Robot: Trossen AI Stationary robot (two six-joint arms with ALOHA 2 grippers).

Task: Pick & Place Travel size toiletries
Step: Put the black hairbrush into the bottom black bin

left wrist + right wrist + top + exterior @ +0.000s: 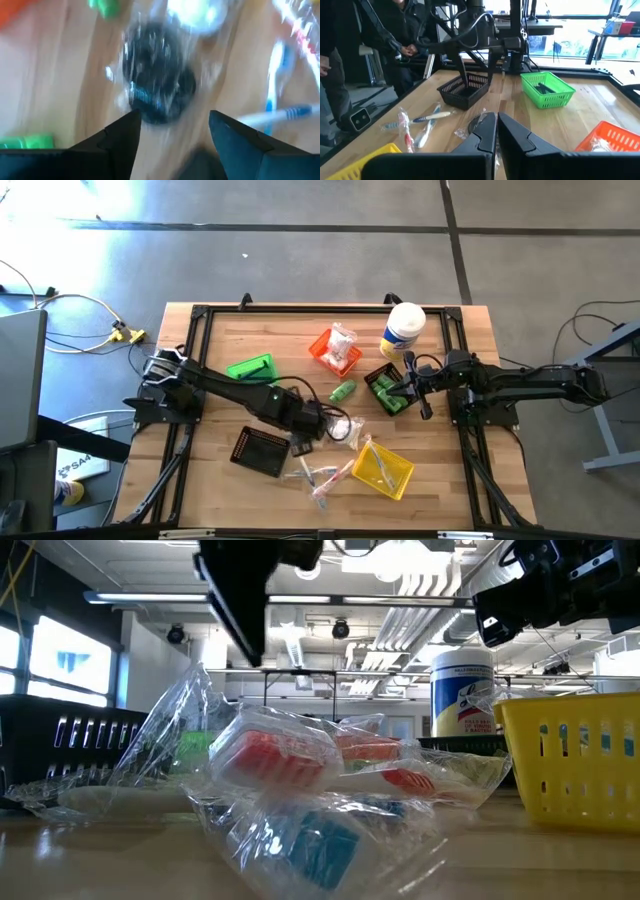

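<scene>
Wooden counter (210, 480) carries five small bins and a scatter of toiletries. Left arm reaches diagonally across to mid-counter; left end effector (312, 425) sits above a clear-wrapped dark round item (159, 90), fingers (117, 140) spread apart with nothing between them, the item just ahead of the tips and slightly off toward one finger, not touching as far as I can tell. Right arm comes in from the right edge; right end effector (410, 383) hangs over the dark bin (392, 393), fingers (482, 135) pressed together, nothing seen gripped. White-lidded canister (404, 330) stands just behind that bin. Yellow bin (385, 470) sits front right, black bin (260, 450) front left beside the left end effector, green bin (252, 368) behind the left arm, orange bin (335, 352) at rear centre with a white packet (342, 340) in it. Green mini bottle (343, 391) lies loose between the orange and dark bins. Wrapped toothbrushes (320, 477) lie between the black and yellow bins, in front of the left end effector. Crinkly clear packets (290, 765) fill the low view's foreground.
</scene>
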